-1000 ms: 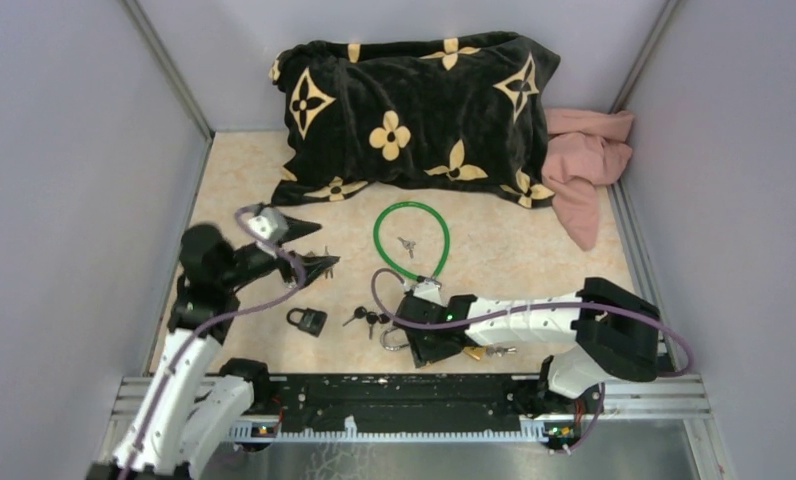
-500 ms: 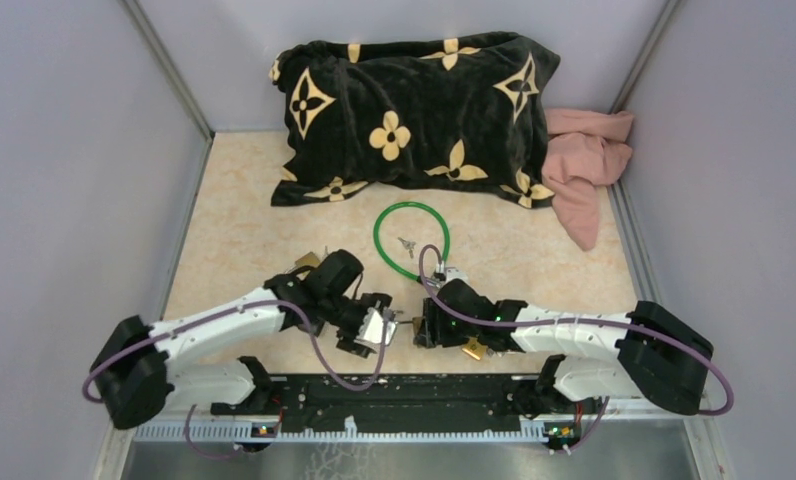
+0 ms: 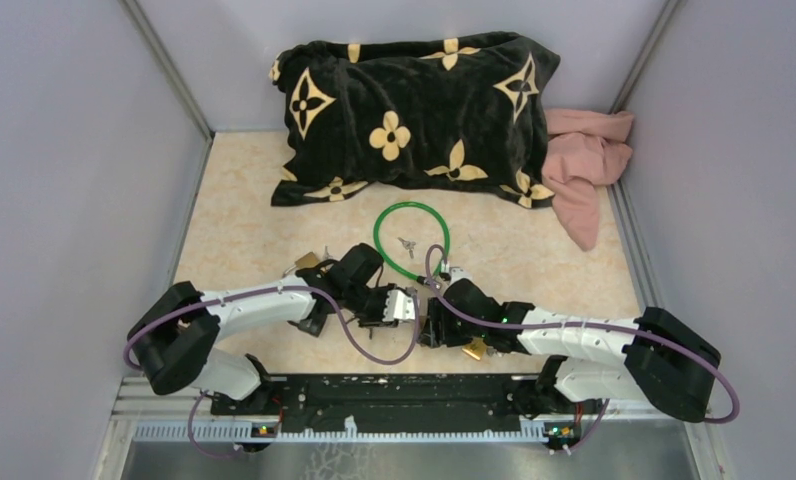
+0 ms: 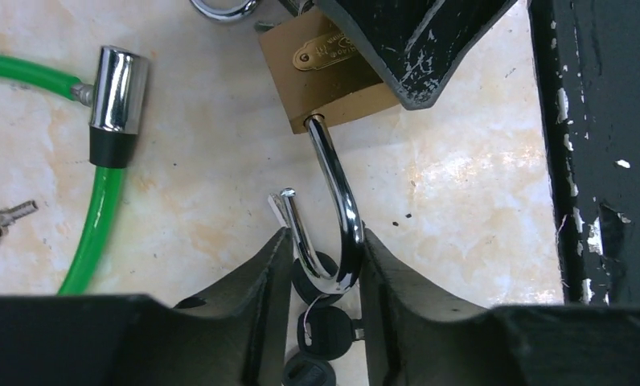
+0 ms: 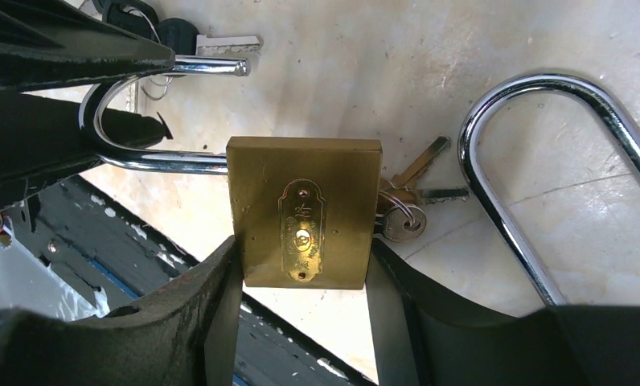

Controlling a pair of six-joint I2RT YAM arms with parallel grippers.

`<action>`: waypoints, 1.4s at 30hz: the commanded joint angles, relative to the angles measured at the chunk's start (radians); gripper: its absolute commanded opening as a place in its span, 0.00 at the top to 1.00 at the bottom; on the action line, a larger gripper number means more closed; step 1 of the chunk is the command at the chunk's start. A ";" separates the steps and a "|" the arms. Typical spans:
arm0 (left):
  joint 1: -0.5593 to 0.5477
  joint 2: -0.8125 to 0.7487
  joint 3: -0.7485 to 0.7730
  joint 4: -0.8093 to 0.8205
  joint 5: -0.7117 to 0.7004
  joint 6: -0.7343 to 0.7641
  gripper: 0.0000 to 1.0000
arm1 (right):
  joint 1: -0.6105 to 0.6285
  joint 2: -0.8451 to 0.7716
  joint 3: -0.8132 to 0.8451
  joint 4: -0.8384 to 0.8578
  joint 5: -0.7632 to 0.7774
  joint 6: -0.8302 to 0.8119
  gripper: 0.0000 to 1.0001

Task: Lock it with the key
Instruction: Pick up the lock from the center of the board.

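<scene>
Gripping: right hand [image 5: 302,269] clamps brass padlock [image 5: 303,189] | left hand [image 4: 323,245] pinches its open shackle [image 4: 338,186]

The left arm [image 3: 254,300] is lying low from its base at 7 o'clock of the top view, with its forearm stretching toward 3 o'clock. The right arm [image 3: 574,335] is mirroring it, lying low from its base at 5 o'clock and reaching toward 9 to 10 o'clock. The two wrists are meeting nose to nose just to the 6 o'clock side of centre.

The right gripper [image 5: 301,257] is clamping the body of the padlock [image 5: 301,209] between both fingers. The left gripper [image 4: 321,241] is pinching the shackle [image 4: 337,177], with one finger pressing on each outer side of the loop.
</scene>
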 commanded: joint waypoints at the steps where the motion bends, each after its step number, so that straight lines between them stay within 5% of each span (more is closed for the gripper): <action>1: -0.005 -0.004 0.016 0.053 0.056 -0.086 0.63 | -0.013 -0.023 0.025 0.030 0.011 -0.029 1.00; 6: -0.012 -0.004 0.001 0.081 0.085 -0.170 0.63 | -0.013 -0.031 0.024 0.047 0.011 -0.021 1.00; 8: -0.016 -0.003 -0.006 0.096 0.090 -0.192 0.70 | -0.013 -0.035 0.028 0.047 0.011 -0.021 1.00; 12: -0.029 -0.014 -0.027 0.133 0.082 -0.216 1.00 | -0.013 -0.046 0.022 0.060 -0.012 -0.025 1.00; 16: -0.030 -0.036 -0.044 0.156 0.062 -0.245 1.00 | -0.013 -0.063 0.008 0.094 -0.034 -0.033 0.96; 20: -0.020 -0.075 -0.026 0.149 0.028 -0.334 1.00 | -0.014 -0.081 0.002 0.097 -0.067 -0.065 0.09; 21: -0.009 -0.087 -0.018 0.140 0.037 -0.359 1.00 | -0.014 -0.092 0.001 0.090 -0.073 -0.071 0.02; 32: 0.139 -0.254 0.050 0.037 0.390 -0.645 1.00 | -0.092 -0.445 -0.036 0.064 -0.139 -0.282 0.02; 42: 0.324 -0.545 -0.078 0.219 0.513 -0.799 1.00 | -0.257 -0.390 -0.172 0.731 -0.565 -0.561 0.02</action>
